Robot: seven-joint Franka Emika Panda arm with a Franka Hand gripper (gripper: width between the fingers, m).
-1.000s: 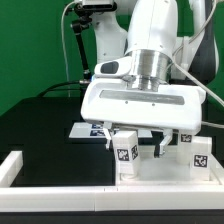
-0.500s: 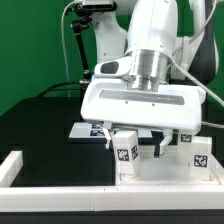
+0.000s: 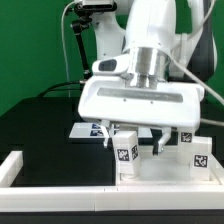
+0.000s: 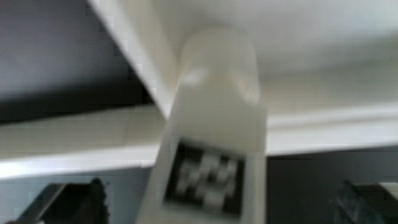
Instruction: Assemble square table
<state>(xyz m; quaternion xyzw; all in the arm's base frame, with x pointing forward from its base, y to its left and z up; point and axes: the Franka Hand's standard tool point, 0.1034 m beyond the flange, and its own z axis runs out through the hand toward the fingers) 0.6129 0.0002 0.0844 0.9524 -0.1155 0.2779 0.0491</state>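
Tabletop [image 3: 160, 172] sits beneath the low, downward-pointing end effector [image 3: 135, 140].

Robotics lab: green backdrop [image 3: 30, 50], tagged parts [image 3: 126, 153]

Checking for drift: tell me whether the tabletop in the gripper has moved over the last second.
No. The tabletop has stayed still: its edge on the exterior view's left sits where it did before.

White glossy arm [image 3: 150, 30] — grey wrist collar, broad white gripper [image 3: 135, 140] housing.
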